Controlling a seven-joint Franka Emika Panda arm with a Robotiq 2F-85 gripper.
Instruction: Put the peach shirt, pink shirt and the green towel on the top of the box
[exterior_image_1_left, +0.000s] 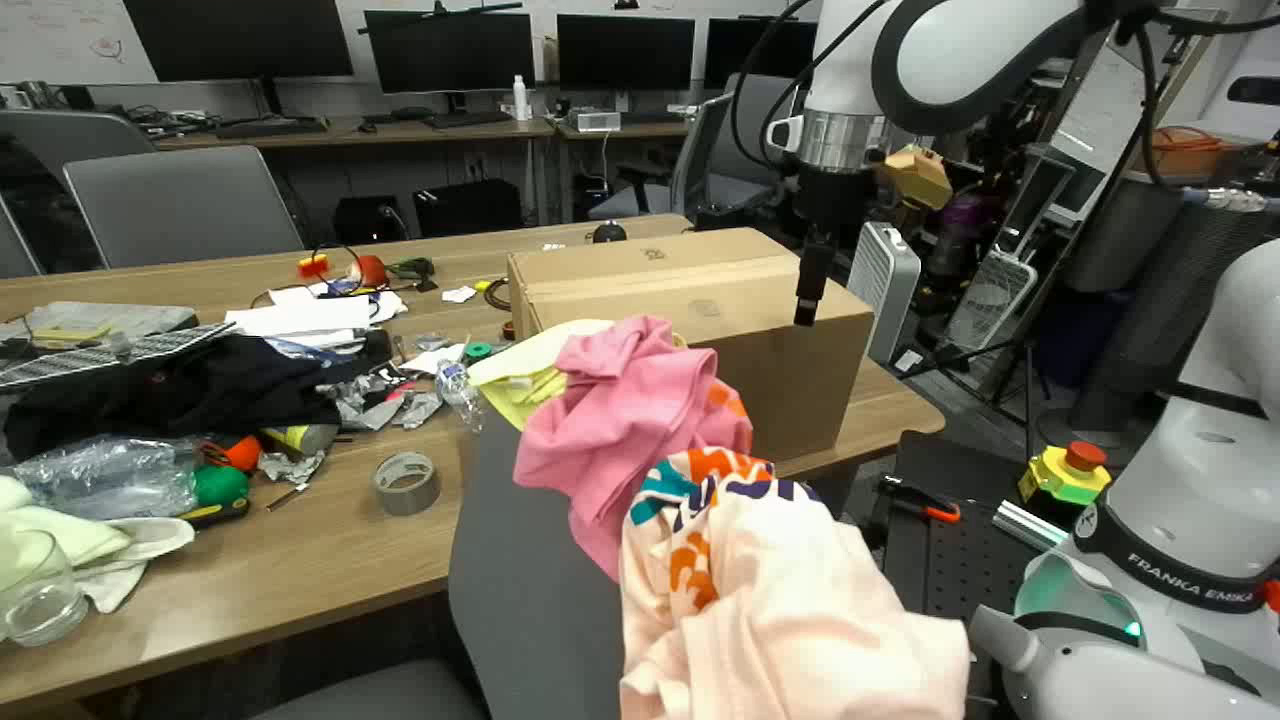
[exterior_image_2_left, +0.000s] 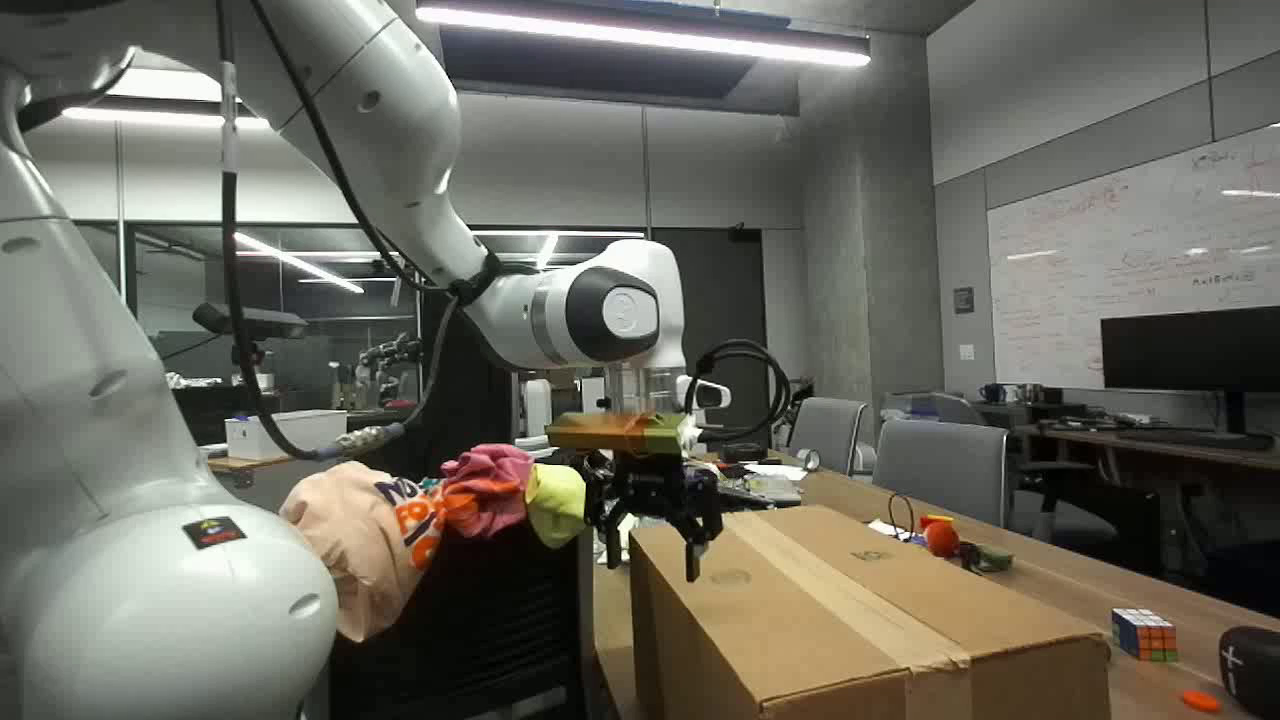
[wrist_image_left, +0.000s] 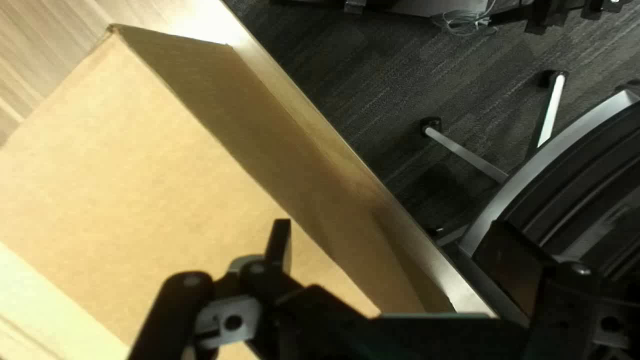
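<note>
A cardboard box (exterior_image_1_left: 700, 275) stands closed on the table; its top also shows in the wrist view (wrist_image_left: 135, 165) and in an exterior view (exterior_image_2_left: 800, 590). The peach shirt (exterior_image_1_left: 800, 610), the pink shirt (exterior_image_1_left: 620, 420) and a yellow-green cloth (exterior_image_1_left: 525, 370), likely the green towel, drape in a row over a grey chair back beside the box. They also show in an exterior view: peach (exterior_image_2_left: 350, 540), pink (exterior_image_2_left: 495, 490), green (exterior_image_2_left: 557, 505). My gripper (exterior_image_2_left: 652, 566) is open and empty, pointing down over the box's chair-side edge. In the wrist view (wrist_image_left: 392, 227) its fingers are apart.
The chair back (exterior_image_1_left: 540, 560) stands close against the table (exterior_image_1_left: 330, 570). Dark clothing (exterior_image_1_left: 190, 400), plastic wrap, a tape roll (exterior_image_1_left: 405, 483) and a glass (exterior_image_1_left: 40, 590) lie along the table. A Rubik's cube (exterior_image_2_left: 1144, 635) lies beside the box.
</note>
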